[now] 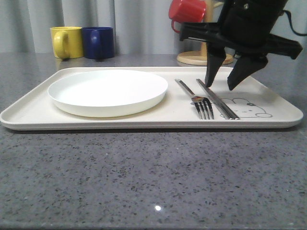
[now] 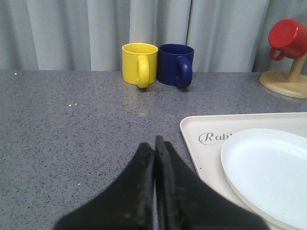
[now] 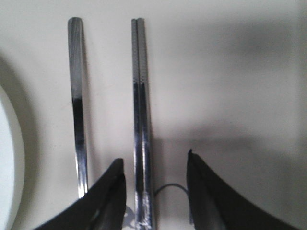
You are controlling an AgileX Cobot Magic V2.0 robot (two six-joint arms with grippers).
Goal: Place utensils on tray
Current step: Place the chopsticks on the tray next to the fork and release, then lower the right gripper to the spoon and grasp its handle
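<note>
Fork (image 1: 200, 102) and chopsticks (image 1: 217, 98) flat on cream tray (image 1: 268, 120).
Right gripper (image 1: 222, 85) spread wide, empty, above shiny chopsticks; left gripper (image 2: 154, 149), seen from its wrist, closed, empty.

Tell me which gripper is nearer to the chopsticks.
Right. The right gripper hangs open just above the chopsticks on the tray. The left gripper is shut over bare table, to the left of the tray.

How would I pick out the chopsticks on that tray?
Find the cream tray holding the round white plate. Right of the plate lie two silver pieces, under the black claw. The chopsticks are the right-hand pair, flat and straight, without the fork's tines.
</note>
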